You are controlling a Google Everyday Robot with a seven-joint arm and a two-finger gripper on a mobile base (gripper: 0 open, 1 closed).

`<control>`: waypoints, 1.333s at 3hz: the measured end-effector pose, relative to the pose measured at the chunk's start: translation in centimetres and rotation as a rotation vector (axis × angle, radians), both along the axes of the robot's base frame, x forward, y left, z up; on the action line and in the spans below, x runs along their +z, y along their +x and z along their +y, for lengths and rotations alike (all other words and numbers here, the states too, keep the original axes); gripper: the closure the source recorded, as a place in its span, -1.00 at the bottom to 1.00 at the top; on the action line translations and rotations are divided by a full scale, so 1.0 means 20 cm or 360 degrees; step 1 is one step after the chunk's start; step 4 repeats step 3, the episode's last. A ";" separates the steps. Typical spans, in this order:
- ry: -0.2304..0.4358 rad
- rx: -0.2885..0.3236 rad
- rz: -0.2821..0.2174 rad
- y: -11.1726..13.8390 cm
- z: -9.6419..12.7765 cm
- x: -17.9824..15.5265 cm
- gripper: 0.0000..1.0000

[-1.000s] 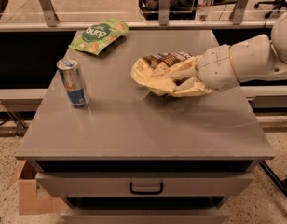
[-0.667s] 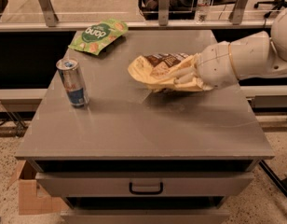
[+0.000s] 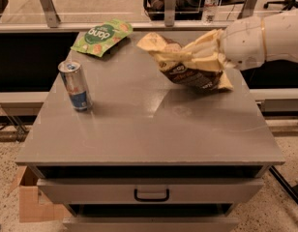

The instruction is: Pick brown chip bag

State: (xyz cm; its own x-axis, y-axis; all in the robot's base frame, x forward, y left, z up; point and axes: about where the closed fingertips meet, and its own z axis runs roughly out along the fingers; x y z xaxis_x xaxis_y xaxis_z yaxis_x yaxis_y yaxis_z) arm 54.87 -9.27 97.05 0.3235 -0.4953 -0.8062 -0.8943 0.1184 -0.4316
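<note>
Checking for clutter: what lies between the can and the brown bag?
Nothing. The camera view shows only bare table between the can and the brown bag, which the gripper holds over the table's right rear.

Before me is a grey cabinet [image 3: 139, 139] with a black-handled drawer [image 3: 151, 193], standing on a speckled floor [image 3: 6, 153]. A cardboard box [image 3: 30, 207] sits low on its left. Metal rail posts [image 3: 47, 6] run behind. My gripper [image 3: 200, 57], clamped on the brown chip bag [image 3: 187, 74], hangs over the cabinet's far right.
</note>
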 end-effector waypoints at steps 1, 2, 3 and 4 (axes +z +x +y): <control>0.0106 0.0016 -0.0003 0.03 -0.04 0.20 1.00; 0.0060 0.0128 0.0023 0.04 -0.01 0.27 1.00; 0.0060 0.0128 0.0023 0.04 -0.01 0.27 1.00; 0.0060 0.0128 0.0023 0.04 -0.01 0.27 1.00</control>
